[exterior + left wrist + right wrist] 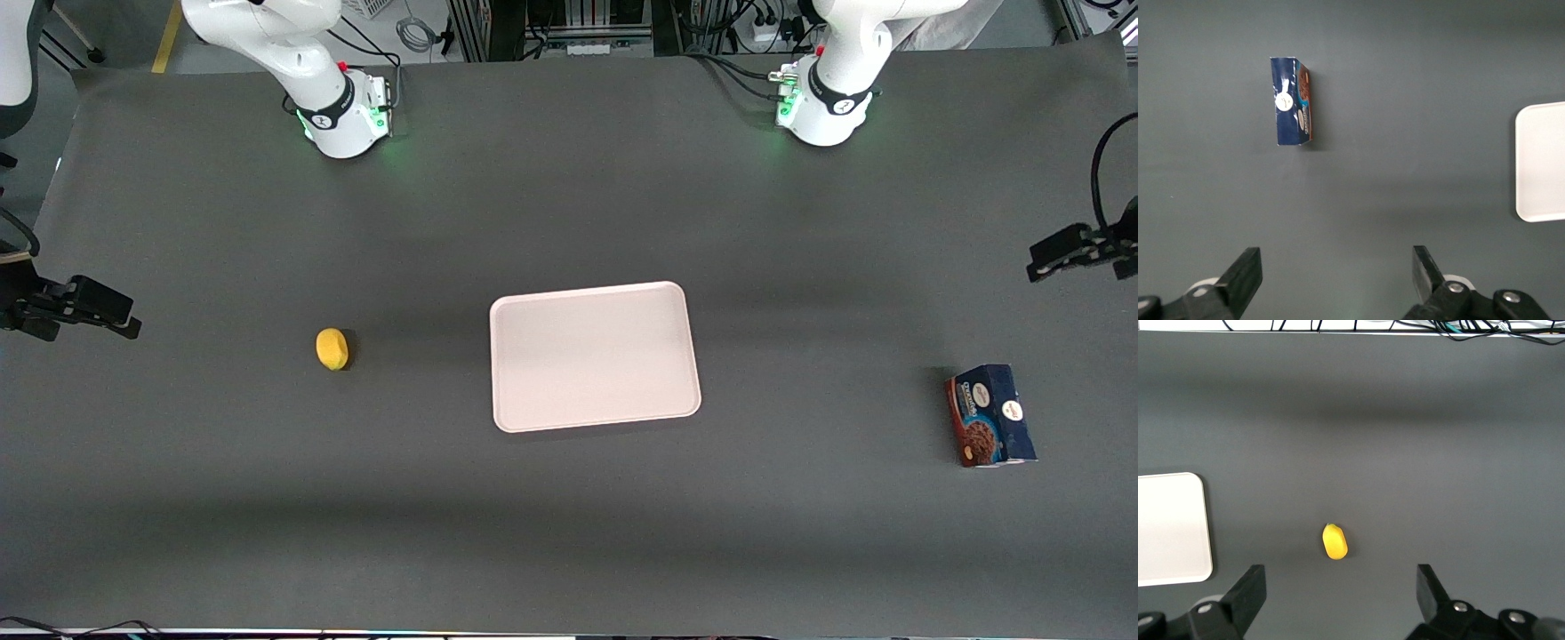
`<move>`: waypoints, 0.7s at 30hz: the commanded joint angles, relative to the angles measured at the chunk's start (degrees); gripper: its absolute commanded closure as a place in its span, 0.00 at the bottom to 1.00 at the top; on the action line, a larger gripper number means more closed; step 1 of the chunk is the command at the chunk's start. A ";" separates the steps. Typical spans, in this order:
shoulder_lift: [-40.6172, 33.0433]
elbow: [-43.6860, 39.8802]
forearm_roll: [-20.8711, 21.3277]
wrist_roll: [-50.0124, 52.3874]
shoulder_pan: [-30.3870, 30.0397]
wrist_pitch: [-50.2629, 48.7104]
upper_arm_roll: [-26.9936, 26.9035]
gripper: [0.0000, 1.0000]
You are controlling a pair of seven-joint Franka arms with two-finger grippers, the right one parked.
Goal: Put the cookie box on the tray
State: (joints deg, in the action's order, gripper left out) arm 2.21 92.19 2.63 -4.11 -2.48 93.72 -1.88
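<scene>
The cookie box (991,416), a dark navy carton with a chocolate cookie picture, rests on the dark mat toward the working arm's end of the table. In the left wrist view the cookie box (1291,100) shows its blue side and round white logo. The pale pink tray (594,356) lies flat mid-table with nothing on it; one rounded edge of the tray (1541,163) shows in the left wrist view. My left gripper (1058,253) hovers above the mat, farther from the front camera than the box and well apart from it. That gripper (1337,257) is open, with only bare mat between its fingers.
A small yellow rounded object (332,348) lies on the mat toward the parked arm's end, beside the tray; it also shows as the yellow object (1335,542) in the right wrist view. Both arm bases (822,111) stand at the table's back edge.
</scene>
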 commanded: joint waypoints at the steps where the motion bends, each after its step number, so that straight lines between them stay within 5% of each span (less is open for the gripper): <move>1: -0.46 5.89 1.85 -2.47 0.11 6.81 -1.02 0.00; 21: 5.08 20.48 1.85 -14.52 -0.24 29.40 -5.86 0.00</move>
State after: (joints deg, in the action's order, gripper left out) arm 5.53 111.40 3.97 -15.47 -2.71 119.51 -7.12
